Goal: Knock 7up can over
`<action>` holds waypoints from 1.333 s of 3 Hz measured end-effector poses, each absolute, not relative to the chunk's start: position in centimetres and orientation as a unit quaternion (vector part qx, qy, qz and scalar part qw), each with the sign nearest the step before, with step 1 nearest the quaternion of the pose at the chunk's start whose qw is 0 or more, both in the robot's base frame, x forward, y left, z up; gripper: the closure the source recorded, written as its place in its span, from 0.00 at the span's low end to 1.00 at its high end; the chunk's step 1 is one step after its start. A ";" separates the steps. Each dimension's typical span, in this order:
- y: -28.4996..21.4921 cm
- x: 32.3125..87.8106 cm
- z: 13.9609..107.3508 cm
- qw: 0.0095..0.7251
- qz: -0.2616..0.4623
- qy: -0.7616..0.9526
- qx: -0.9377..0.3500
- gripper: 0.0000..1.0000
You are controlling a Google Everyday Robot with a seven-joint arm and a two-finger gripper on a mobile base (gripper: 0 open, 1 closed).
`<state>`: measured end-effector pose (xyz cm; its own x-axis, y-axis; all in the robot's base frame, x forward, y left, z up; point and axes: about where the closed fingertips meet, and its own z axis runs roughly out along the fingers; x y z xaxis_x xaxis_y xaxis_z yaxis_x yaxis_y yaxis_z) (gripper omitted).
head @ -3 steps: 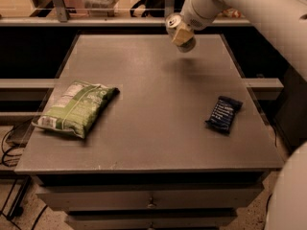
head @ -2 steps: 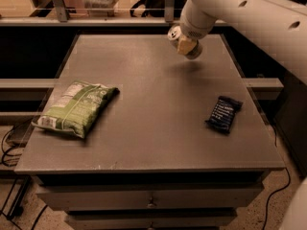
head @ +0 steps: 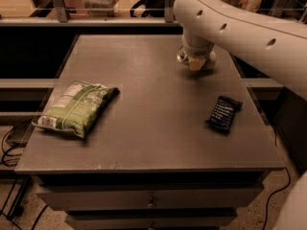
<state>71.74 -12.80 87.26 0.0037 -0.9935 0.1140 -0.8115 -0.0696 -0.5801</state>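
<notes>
The 7up can lies tilted on its side at the far right of the table. Its shiny metal top faces left, and most of its body is hidden. My gripper hangs from the white arm, right over and against the can, low over the tabletop.
A green chip bag lies at the left of the table. A dark blue snack wrapper lies at the right, nearer than the can. Drawers sit below the front edge. A railing and shelving stand behind the table.
The gripper and the can have moved down and toward the camera, from the table's far edge onto the tabletop. The can now lies lower and more on its side.
</notes>
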 end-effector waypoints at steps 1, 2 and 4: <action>-12.4 70.6 86.1 0.167 -0.214 0.654 -0.706 0.12; -12.0 69.3 85.6 0.175 -0.144 0.647 -0.728 0.00; -10.2 68.6 86.0 0.195 -0.108 0.644 -0.732 0.00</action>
